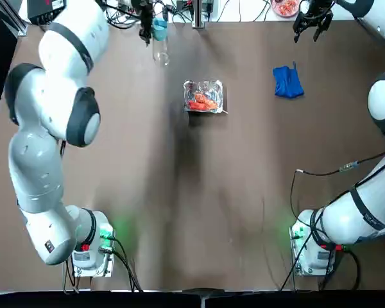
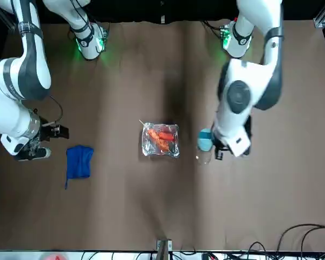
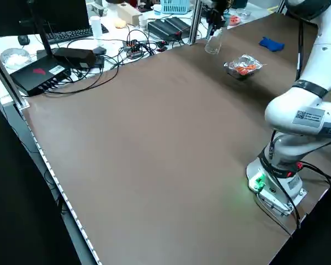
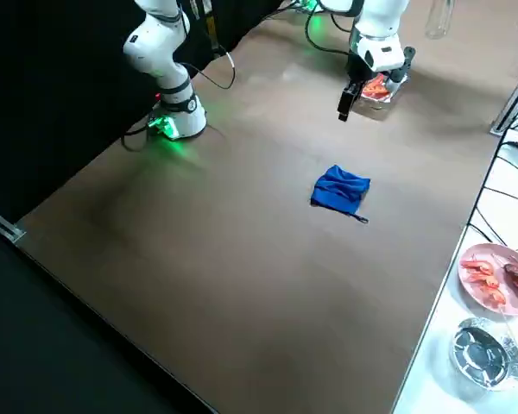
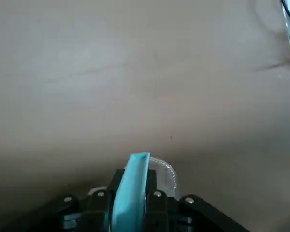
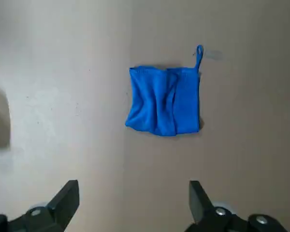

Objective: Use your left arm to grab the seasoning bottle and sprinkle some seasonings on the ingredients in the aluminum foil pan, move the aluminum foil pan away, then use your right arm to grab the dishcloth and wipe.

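Near the surface's middle, left gripper (image 1: 155, 32) clamps seasoning bottle (image 1: 160, 46) at its cap, left of aluminum foil pan (image 1: 204, 96). Sprinkling judged done; pan removal, wiping pending. Dishcloth (image 1: 287, 82) untouched; right gripper (image 1: 313, 20) spread, empty.

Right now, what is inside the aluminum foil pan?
Inside the aluminum foil pan lies a small heap of orange-red ingredients. Whatever is under the heap is covered, so the pan's bottom there cannot be seen.
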